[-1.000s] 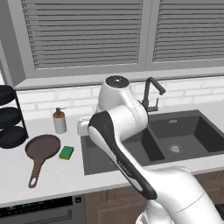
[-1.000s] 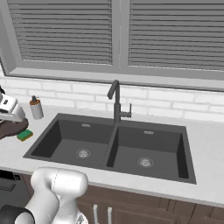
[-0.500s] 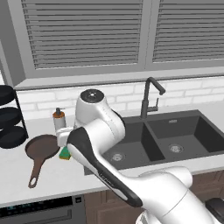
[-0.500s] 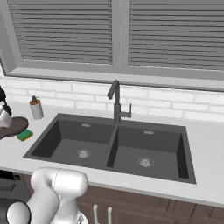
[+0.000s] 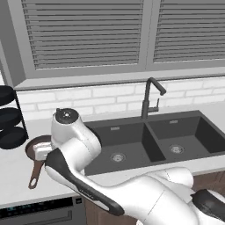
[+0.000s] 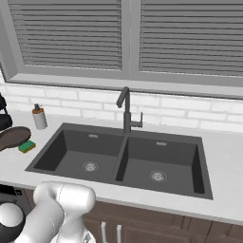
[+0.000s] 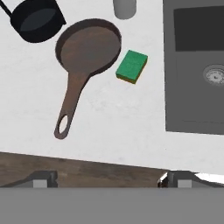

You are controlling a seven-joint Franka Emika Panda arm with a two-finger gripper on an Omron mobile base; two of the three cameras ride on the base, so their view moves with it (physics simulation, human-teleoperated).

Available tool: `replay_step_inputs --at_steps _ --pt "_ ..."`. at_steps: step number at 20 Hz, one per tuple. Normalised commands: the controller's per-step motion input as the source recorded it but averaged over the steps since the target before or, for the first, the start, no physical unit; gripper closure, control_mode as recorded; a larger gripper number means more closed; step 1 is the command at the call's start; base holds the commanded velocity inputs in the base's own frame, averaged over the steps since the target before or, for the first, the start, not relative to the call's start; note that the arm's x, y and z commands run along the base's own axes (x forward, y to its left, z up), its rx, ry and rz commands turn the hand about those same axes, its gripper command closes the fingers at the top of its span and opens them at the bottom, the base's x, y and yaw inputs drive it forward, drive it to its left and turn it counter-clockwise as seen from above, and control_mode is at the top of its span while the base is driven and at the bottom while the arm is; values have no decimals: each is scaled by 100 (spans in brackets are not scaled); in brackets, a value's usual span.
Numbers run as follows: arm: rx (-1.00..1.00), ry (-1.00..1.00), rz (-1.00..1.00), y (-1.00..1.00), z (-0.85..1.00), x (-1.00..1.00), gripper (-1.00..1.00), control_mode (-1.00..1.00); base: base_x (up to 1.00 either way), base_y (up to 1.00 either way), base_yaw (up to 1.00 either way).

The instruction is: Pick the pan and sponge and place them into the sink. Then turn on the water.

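Hand view: gripper (image 7: 109,181) wide open, empty, above the pan (image 7: 89,46), whose handle (image 7: 70,103) points back toward it.

On the white worktop (image 7: 113,122) lie a pan (image 7: 87,50), a sponge (image 7: 131,66) at its 3 o'clock, and a bottle (image 6: 39,117).
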Motion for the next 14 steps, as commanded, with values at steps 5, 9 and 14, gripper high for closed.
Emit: replay_step_inputs --at_steps 5,9,14 --pt "0 4 0 51 -31 26 -100 -100 0 0 0" --pt "0 10 0 42 -36 35 -100 -100 0 0 0" --pt "0 4 0 43 -33 41 -100 -100 0 0 0"
